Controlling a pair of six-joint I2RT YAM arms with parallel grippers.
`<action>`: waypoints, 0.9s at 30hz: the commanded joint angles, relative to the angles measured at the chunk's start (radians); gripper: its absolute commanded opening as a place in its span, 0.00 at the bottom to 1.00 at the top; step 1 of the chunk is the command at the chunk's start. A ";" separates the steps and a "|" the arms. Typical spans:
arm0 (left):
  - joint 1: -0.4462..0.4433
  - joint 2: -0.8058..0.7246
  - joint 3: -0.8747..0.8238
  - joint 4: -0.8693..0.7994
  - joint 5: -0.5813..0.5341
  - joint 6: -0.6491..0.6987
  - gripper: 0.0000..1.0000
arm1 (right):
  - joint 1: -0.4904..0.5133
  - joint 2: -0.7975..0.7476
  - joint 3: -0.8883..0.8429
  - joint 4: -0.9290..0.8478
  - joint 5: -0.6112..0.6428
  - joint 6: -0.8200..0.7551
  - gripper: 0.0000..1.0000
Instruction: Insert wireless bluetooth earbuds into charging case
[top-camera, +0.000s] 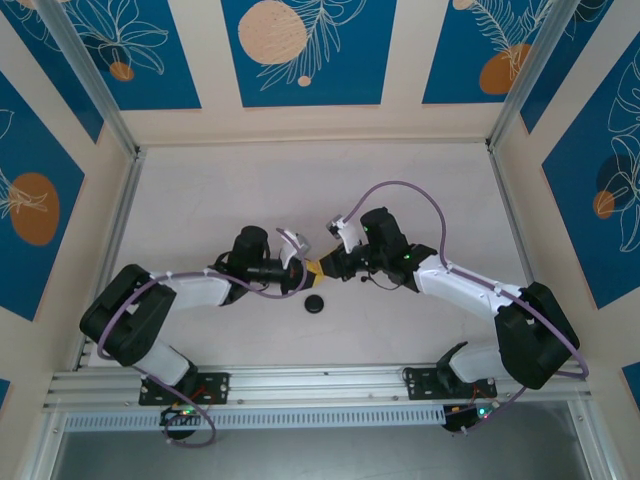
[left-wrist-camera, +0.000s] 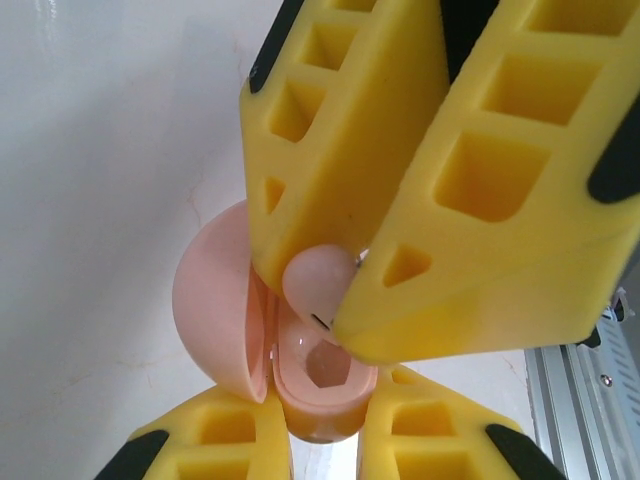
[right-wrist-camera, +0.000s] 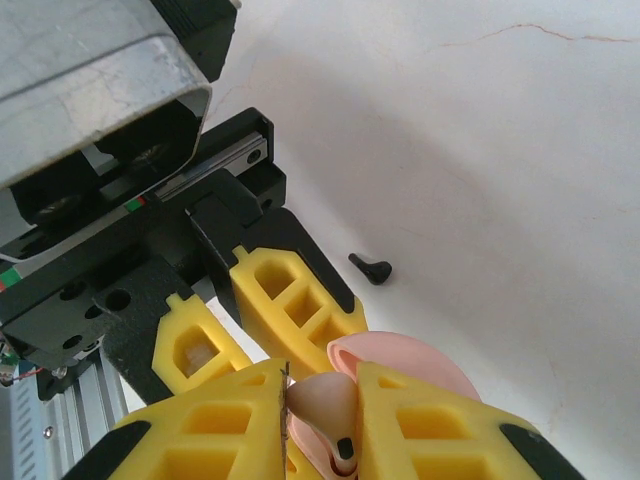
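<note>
My left gripper (left-wrist-camera: 322, 425) is shut on the base of a pale pink charging case (left-wrist-camera: 300, 395). The case's lid (left-wrist-camera: 215, 300) is hinged open to the left, and an empty socket (left-wrist-camera: 330, 365) shows inside. My right gripper (right-wrist-camera: 325, 385) is shut on a pale pink earbud (right-wrist-camera: 322, 405) and holds it just above the case's opening. In the left wrist view that earbud (left-wrist-camera: 315, 280) sits pinched between the right fingers (left-wrist-camera: 470, 200). From above, the two grippers (top-camera: 300, 268) (top-camera: 330, 265) meet tip to tip at mid-table. A black earbud (right-wrist-camera: 372, 268) lies loose on the table.
A small round black case (top-camera: 315, 303) lies on the table just in front of the two grippers. Aluminium rails (top-camera: 320, 385) run along the near edge, and frame posts (top-camera: 110, 230) line the sides. The pale tabletop (top-camera: 300, 190) stretches behind the grippers.
</note>
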 joint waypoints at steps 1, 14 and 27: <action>-0.010 -0.045 0.030 0.016 0.010 0.037 0.10 | 0.010 0.010 0.011 -0.068 0.018 -0.045 0.22; -0.010 -0.069 0.025 0.002 0.033 0.056 0.11 | 0.018 0.022 0.045 -0.148 0.031 -0.160 0.23; -0.010 -0.075 0.024 0.008 0.058 0.059 0.12 | 0.028 0.055 0.089 -0.218 0.040 -0.218 0.24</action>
